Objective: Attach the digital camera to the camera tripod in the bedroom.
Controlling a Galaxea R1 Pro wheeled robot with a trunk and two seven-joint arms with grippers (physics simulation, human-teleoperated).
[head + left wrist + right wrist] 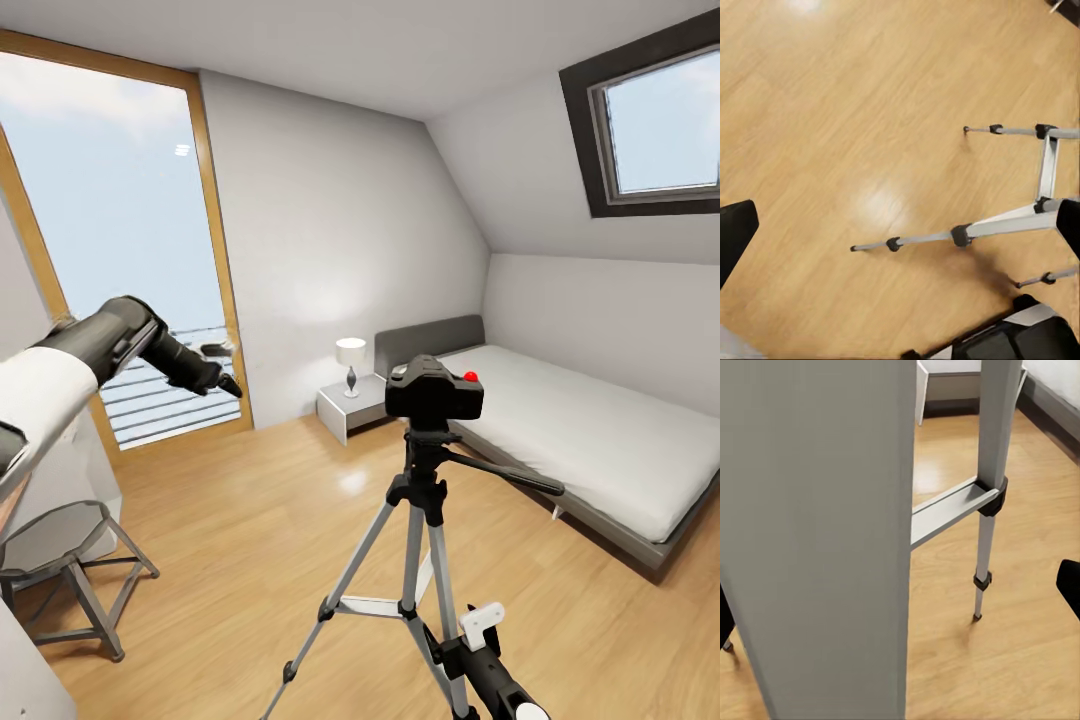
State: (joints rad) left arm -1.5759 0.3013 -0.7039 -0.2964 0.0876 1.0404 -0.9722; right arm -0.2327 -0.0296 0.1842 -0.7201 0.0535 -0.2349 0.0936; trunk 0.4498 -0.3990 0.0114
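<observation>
The black digital camera [434, 388], red button on top, sits on the head of the camera tripod [418, 520] in the middle of the bedroom floor. The tripod's long black handle sticks out to the right. My left gripper [225, 366] is raised at the left, far from the tripod, and is open. In the left wrist view its fingers [735, 236] are wide apart above the tripod's spread legs [922, 238]. My right gripper [482, 628] is low by the tripod's legs and open. One grey leg [817, 532] stands very close between its fingers [1069, 583].
A grey bed [580, 420] runs along the right wall, with a nightstand [345, 412] and a lamp [351, 362] beside it. A metal stool [60, 560] stands at the left. A tall wood-framed window [110, 250] is behind my left arm.
</observation>
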